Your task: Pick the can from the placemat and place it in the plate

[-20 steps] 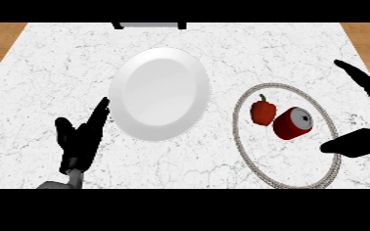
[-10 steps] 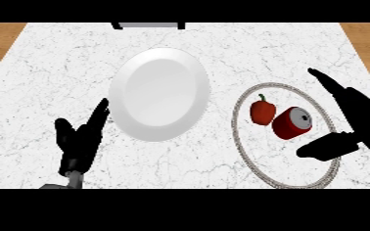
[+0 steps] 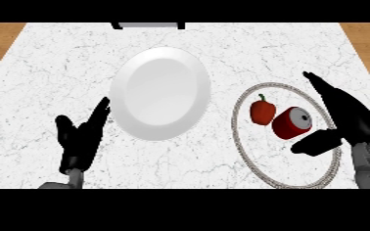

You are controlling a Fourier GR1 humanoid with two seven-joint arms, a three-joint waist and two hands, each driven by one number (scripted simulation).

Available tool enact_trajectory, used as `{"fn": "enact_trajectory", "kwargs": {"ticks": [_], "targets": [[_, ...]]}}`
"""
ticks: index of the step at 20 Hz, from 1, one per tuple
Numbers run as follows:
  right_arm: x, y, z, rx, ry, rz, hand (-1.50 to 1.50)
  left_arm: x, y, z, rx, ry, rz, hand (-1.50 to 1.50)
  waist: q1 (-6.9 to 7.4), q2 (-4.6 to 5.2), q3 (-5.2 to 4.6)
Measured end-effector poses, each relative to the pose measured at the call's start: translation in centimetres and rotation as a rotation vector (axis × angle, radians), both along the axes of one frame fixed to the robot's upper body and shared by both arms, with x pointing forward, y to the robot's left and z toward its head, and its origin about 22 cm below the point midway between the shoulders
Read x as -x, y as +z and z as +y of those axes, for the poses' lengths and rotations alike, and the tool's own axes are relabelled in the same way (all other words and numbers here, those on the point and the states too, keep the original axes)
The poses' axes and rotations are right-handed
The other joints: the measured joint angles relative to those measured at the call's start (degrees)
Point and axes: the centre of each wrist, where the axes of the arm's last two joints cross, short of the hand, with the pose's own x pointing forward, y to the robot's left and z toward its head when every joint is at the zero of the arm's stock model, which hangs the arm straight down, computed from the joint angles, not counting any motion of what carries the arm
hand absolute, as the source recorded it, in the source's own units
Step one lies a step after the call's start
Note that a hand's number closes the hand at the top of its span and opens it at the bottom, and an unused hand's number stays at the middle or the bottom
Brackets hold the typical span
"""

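Right hand point(image 3: 345, 122) has closed in on the can point(image 3: 292, 123), fingers spread, grasping nothing yet. Reach step; next, wrap the can. Left hand point(image 3: 80, 138) rests released, left of the plate point(image 3: 160, 93).

A red bell pepper point(image 3: 262, 110) with a green stem lies on its side. The white marble counter point(image 3: 57, 68) spreads beneath everything.

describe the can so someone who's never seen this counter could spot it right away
Start at the big white plate in the middle of the marble counter, then look right to the round placemat with the rope-like rim. Two red things lie on it: the can is the one nearer the right robot hand. Unlike the stemmed red pepper beside it, it is a cylinder with a silver top.
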Motion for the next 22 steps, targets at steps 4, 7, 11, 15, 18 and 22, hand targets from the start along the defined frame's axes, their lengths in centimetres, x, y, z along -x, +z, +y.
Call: {"fn": "enact_trajectory", "kwargs": {"ticks": [4,7,11,15,18,22], "targets": [[-0.9,-1.1,-0.4,0.010,0.002,0.020,-1.50,-0.4,-0.1,-0.3,0.006,-0.002,-0.001,0.00,0.03,-0.03,0.05],[-1.0,-2.2,-0.1,0.016,0.007,0.041,-1.50,0.1,0.1,0.0,0.004,-0.003,0.001,0.00,0.05,-0.01,0.01],[-1.8,-3.1,0.5,0.039,0.032,0.083,1.50,0.0,-0.4,-0.4,-0.002,0.002,-0.010,0.00,0.08,-0.04,0.03],[-1.9,-4.2,0.6,0.085,0.100,0.096,1.50,0.1,-0.5,0.0,0.002,-0.010,-0.020,0.00,0.07,-0.09,0.04],[-1.8,-4.3,0.3,0.116,0.115,0.087,1.50,0.0,-0.5,-0.5,0.001,-0.008,-0.019,0.00,-0.01,-0.09,0.06],[-2.3,-4.5,0.2,0.143,0.121,0.052,1.50,-0.4,-0.5,-0.4,0.003,-0.009,-0.012,0.00,-0.02,-0.11,0.07]]}}
